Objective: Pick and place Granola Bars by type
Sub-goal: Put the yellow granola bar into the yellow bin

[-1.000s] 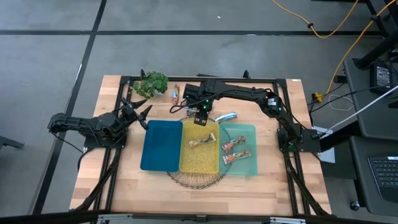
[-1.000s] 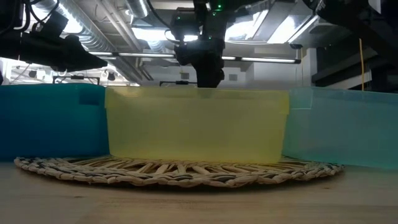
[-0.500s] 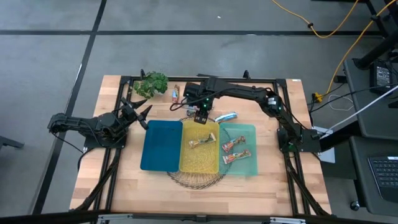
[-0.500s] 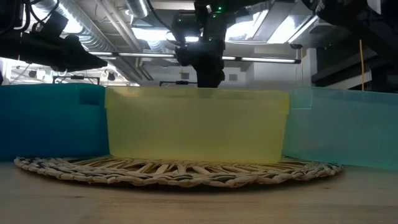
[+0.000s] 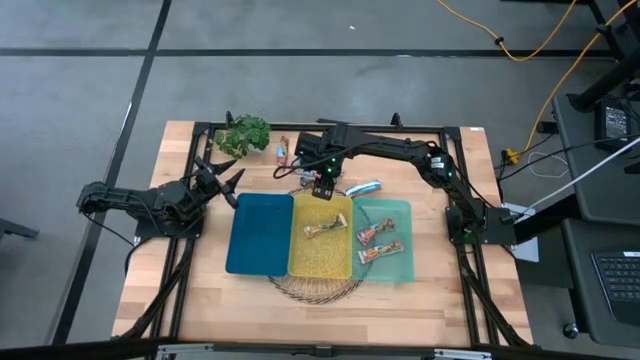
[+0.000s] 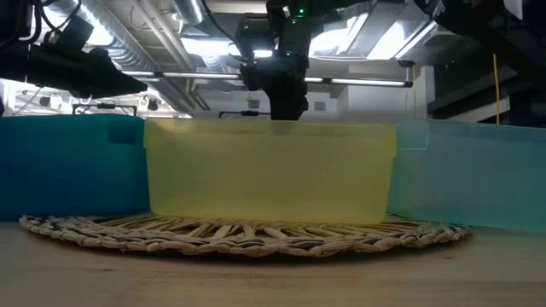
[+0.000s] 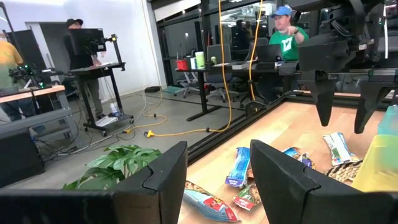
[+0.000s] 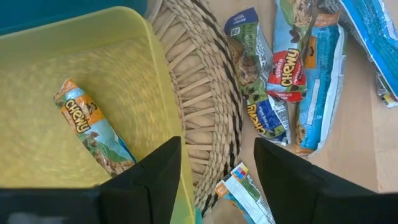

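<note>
Over the yellow bin's [image 5: 320, 250] far rim, your right gripper [image 5: 322, 189] hangs open and empty; swing far to the loose bars [image 8: 283, 74], drop straight, grab one.

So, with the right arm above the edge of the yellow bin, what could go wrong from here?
The right tool hangs open and empty over the yellow bin rim; descending straight, a finger might hit the rim and shift the bin.

The loose bars overlap in a pile beside the woven mat, so a grasp there could take two bars of different types.
</note>
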You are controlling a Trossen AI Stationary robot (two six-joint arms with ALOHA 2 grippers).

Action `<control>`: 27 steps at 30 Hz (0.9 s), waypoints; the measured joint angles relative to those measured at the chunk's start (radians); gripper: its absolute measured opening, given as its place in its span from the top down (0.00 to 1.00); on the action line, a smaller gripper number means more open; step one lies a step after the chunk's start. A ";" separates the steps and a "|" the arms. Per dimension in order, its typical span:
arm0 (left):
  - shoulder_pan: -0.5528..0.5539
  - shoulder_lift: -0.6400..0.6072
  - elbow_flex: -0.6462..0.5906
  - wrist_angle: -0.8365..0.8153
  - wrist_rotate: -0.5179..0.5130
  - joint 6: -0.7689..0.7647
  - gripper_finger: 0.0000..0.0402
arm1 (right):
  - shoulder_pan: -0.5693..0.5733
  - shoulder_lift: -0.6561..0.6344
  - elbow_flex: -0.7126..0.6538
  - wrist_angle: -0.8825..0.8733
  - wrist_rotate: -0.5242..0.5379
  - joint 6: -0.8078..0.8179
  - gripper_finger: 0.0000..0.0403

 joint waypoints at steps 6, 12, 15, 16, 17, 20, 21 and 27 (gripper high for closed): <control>0.000 0.000 0.000 0.000 0.000 0.000 0.58 | -0.026 -0.022 -0.002 -0.014 -0.003 -0.003 0.49; 0.000 0.000 0.000 0.000 0.000 0.000 0.58 | -0.121 -0.118 -0.001 -0.022 0.075 -0.033 0.49; 0.000 0.000 0.000 0.000 0.000 0.000 0.58 | -0.169 -0.161 -0.001 0.014 0.096 -0.076 0.49; 0.000 0.000 0.000 0.000 0.000 0.000 0.58 | -0.185 -0.173 -0.001 0.024 0.096 -0.094 0.49; 0.000 0.000 0.000 0.000 0.000 0.000 0.58 | -0.199 -0.180 -0.001 0.034 0.096 -0.115 0.49; 0.000 0.000 0.000 0.000 0.000 0.000 0.58 | -0.247 -0.186 0.000 0.073 0.095 -0.211 0.49; 0.000 0.000 0.000 0.000 0.000 0.000 0.58 | -0.263 -0.185 -0.001 0.086 0.084 -0.249 0.49; 0.000 0.000 0.000 0.000 0.000 0.000 0.58 | -0.353 -0.167 -0.012 0.220 -0.124 -0.480 0.49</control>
